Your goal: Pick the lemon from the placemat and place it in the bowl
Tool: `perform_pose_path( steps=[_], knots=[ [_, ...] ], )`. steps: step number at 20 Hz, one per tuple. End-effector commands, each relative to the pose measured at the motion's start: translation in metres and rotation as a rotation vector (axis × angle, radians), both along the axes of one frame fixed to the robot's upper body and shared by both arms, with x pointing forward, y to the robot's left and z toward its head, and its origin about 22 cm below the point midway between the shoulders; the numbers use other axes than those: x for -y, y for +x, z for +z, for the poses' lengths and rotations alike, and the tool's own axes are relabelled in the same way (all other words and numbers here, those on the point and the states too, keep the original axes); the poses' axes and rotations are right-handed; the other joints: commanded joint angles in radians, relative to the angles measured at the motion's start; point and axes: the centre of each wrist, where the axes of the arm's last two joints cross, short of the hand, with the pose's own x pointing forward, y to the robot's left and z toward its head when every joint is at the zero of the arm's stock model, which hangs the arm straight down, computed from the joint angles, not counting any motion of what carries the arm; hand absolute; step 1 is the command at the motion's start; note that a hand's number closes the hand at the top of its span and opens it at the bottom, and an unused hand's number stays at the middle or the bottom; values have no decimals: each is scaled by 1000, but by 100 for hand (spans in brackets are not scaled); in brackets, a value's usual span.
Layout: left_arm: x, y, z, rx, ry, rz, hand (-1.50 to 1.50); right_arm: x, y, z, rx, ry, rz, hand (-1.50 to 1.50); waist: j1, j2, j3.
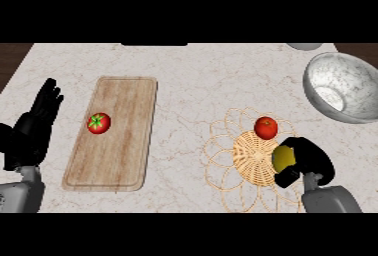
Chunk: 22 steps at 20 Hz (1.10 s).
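While the left hand [35, 125] rests open at the left edge of the counter [192, 70], fingers straight and pointing away toward the far side, the right hand [310, 162] is busy at the near right. Its black fingers and thumb curl round the lemon [284, 157], which shows as a yellow-green bulge on the hand's left side, partly hidden by the grip. The lemon sits over the right rim of the placemat [247, 155], a round woven mat with a solid straw-coloured middle and open looping wire-like petals around it. I cannot tell whether the fruit touches the mat or is raised off it.

On the far part of that mat lies a red tomato [266, 127], just beyond the lemon and apart from the hand. Further off to the right stands the bowl [343, 92], a shiny metal one, tilted so that its inside faces the viewer; nothing lies in it. It is well apart from the lemon.

Over on the left a long wooden cutting board [114, 135] lies lengthwise, near to far, and a second tomato [99, 123] with a green stalk star sits on its left side, near the resting hand but not touching it.
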Motion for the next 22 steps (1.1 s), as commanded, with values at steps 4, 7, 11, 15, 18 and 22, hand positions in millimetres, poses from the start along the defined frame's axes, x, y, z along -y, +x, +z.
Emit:
perform_pose_path(
  steps=[4, 7, 11, 15, 18, 22],
  knots=[
    [-3, 5, 8, -11, 13, -2, 0, -2, 18, -12, 5, 34, 29, 150, 6, 8, 11],
    [8, -3, -7, -11, -4, -14, 0, -16, 19, -22, 60, -21, 1, 150, 6, 8, 11],
    [12, 12, 17, 20, 19, -38, 0, -23, 105, 27, 126, -56, -65, 150, 54, 22, 13],
    [25, 21, 7, 9, 14, -84, 0, -31, 148, 71, 209, -137, -127, 150, 77, 37, 12],
    [13, 4, -7, -6, 6, -73, 0, -32, 164, 81, 268, -179, -130, 150, 68, 26, 12],
    [12, 21, 0, 20, 5, -38, 0, -66, 175, 108, 407, -308, -139, 150, 41, 21, 10]
  ],
)
